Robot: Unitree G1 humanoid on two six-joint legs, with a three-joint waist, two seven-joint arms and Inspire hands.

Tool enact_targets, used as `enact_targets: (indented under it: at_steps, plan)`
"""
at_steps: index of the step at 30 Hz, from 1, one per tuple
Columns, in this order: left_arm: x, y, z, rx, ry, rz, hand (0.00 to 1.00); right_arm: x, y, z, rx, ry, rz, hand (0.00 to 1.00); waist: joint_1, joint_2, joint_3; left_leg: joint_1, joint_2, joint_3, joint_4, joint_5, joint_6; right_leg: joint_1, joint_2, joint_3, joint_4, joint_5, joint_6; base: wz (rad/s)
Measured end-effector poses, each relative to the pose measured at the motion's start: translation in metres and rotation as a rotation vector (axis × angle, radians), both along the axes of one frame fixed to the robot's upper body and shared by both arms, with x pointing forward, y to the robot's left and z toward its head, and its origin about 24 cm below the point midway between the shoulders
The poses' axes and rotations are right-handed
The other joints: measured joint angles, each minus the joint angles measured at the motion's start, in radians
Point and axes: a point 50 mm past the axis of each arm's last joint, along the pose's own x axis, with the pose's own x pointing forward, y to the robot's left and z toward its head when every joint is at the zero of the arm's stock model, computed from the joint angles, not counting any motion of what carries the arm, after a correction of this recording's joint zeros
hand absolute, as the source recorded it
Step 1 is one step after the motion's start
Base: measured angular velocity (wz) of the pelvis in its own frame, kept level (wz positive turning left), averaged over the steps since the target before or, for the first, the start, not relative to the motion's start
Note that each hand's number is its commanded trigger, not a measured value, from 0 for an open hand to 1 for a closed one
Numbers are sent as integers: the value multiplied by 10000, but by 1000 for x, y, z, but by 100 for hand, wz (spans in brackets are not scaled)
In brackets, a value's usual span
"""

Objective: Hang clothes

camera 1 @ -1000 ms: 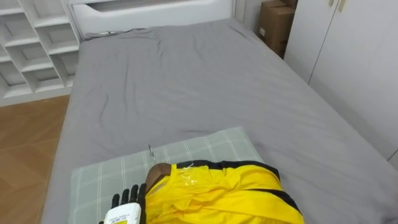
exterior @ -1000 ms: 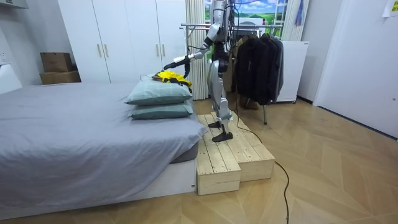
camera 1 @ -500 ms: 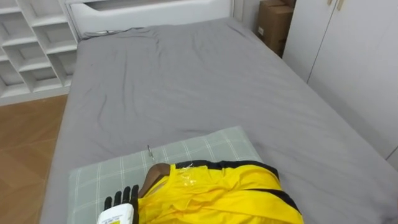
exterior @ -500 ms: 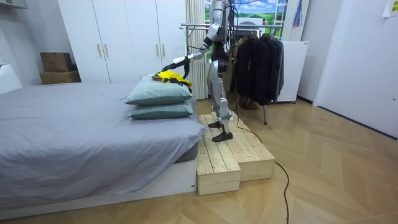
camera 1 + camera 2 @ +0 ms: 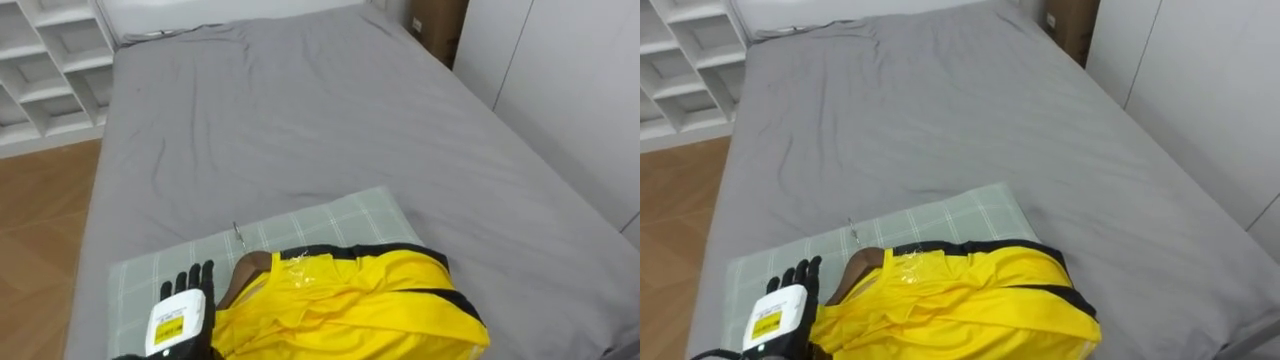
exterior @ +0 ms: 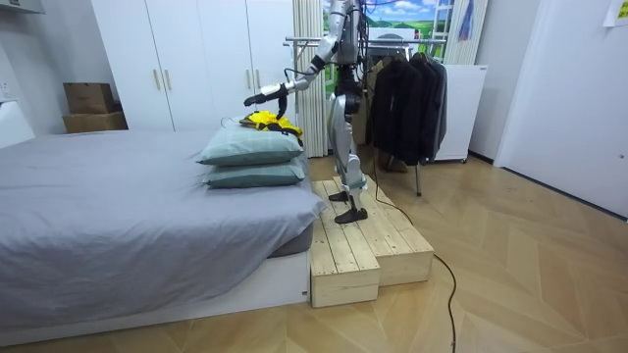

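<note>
The yellow garment (image 5: 350, 305) with black trim lay on a green checked pillow (image 5: 330, 222) at the near end of the grey bed (image 5: 300, 110). Its long side ran from left to right along the pillow's near edge. Its open end, with something brown inside, pointed to the robot's left. A thin bit of metal (image 5: 238, 233) stuck out just past that end.

The left hand (image 5: 183, 305) was over the pillow's near left corner, just beside the garment. Its fingers were straight and held nothing.

A white shelf (image 5: 45, 60) stood past the bed's far left corner, and a brown box (image 5: 435, 20) past its far right corner.

In the room view the robot stood on a wooden step (image 6: 368, 240) by the bed, with dark clothes (image 6: 407, 93) on a rack behind it.
</note>
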Motion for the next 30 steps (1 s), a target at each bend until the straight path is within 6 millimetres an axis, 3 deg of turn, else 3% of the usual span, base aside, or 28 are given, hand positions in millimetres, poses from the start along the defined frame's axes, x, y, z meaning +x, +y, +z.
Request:
enact_targets:
  at_steps: [8, 12, 15, 30]
  plan:
    - [7, 1, 3, -249, 13, 196, 0, 11, 2, 1, 240, -203, 297, 0, -174, -22, 20, -213, 2, 7, 17, 0, 1, -220, -3, -4, 34, 0, 0, 0]
    - [15, -1, 9, -344, -210, 155, 0, 14, 2, 1, 267, -276, 313, 0, -171, -35, 105, -329, 8, 38, 21, 0, 0, -352, -2, 25, 46, 0, 0, 0]
    - [20, -2, 13, -371, -379, 37, 0, 20, 2, 2, 250, -395, 453, 0, -159, -33, 110, -532, 18, 42, 56, 1, 2, -582, -2, 56, 138, 1, -1, 0]
    - [22, 5, 12, -308, 18, -8, 0, 28, 3, 3, 165, -551, 705, 0, -204, -42, 188, -693, 18, 36, 53, 1, 2, -746, 3, 109, 115, 4, -4, -1]
